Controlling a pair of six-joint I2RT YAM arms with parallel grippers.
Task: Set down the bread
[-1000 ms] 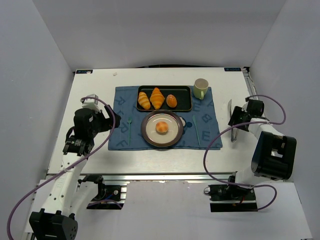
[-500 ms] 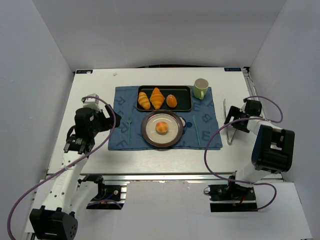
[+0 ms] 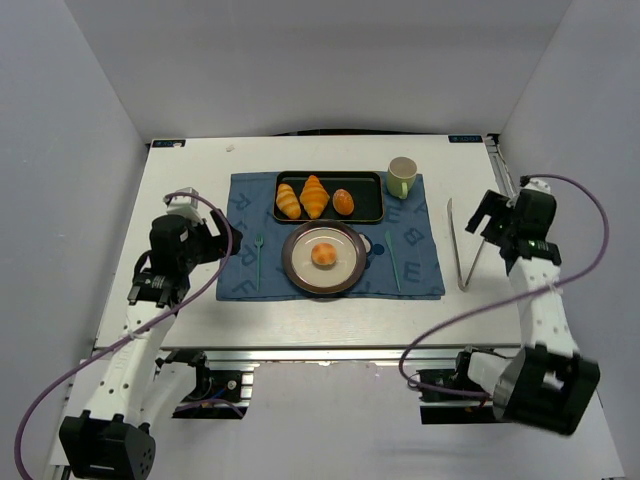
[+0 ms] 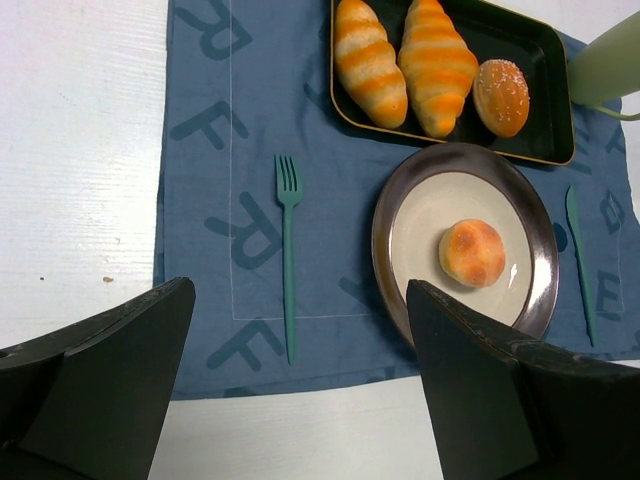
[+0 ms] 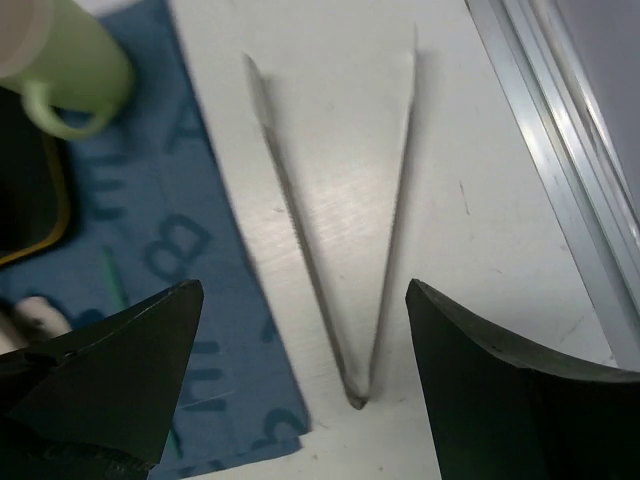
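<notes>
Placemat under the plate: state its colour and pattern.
Blue placemat printed with large darker blue letters; clearest in the left wrist view.

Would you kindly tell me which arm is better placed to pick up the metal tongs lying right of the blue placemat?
Right. The right claw, open, hovers above the V-shaped metal tongs, while the left claw hangs over the opposite side of the blue placemat, by the teal fork.
</notes>
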